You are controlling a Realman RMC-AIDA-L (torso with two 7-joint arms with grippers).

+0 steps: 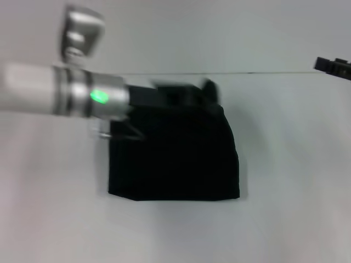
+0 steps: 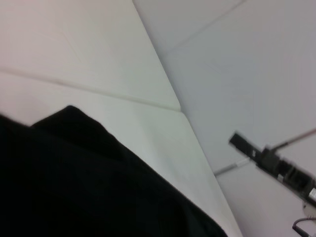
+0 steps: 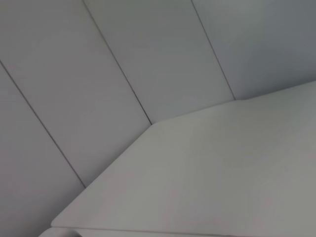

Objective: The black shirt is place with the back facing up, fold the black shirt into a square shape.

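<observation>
Lying mid-table (image 1: 285,230), shirt (image 1: 175,159) folded squarish, bare table all round; L gripper (image 1: 205,90) over its far edge, fingers blurred, can't tell; R gripper (image 1: 332,67) parked far right

The left arm reaches in from the left edge, stretched rightward across the scene's far half, its left gripper (image 1: 205,90) blurred at the end. The right gripper (image 1: 333,67) shows only at the far right edge, well apart.
</observation>
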